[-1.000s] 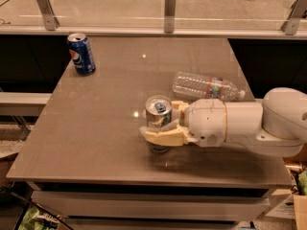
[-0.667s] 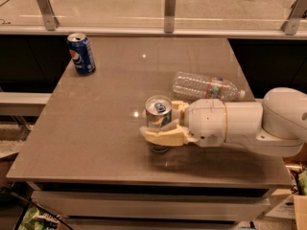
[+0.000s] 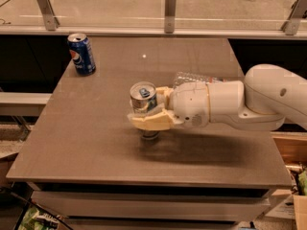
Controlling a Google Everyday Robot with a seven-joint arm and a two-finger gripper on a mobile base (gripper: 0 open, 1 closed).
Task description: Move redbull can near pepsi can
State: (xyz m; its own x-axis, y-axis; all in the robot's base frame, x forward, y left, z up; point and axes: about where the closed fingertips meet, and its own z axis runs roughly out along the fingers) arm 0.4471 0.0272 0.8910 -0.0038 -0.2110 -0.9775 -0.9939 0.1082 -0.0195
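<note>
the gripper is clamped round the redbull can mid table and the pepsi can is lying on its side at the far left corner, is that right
Not quite. The pepsi can stands upright at the far left corner of the table, not on its side; the camera view shows its silver top facing up. The rest holds: the gripper is clamped round the redbull can mid table.

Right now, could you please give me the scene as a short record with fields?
surface: brown table
redbull can: upright, mid-table, gripped by the claw
claw: closed on the redbull can, on an arm reaching in from the right of the view
pepsi can: upright at the far left corner, well apart from the redbull can
plastic bottle: lying on its side behind the arm
task status: the two cans are not yet near each other
</note>
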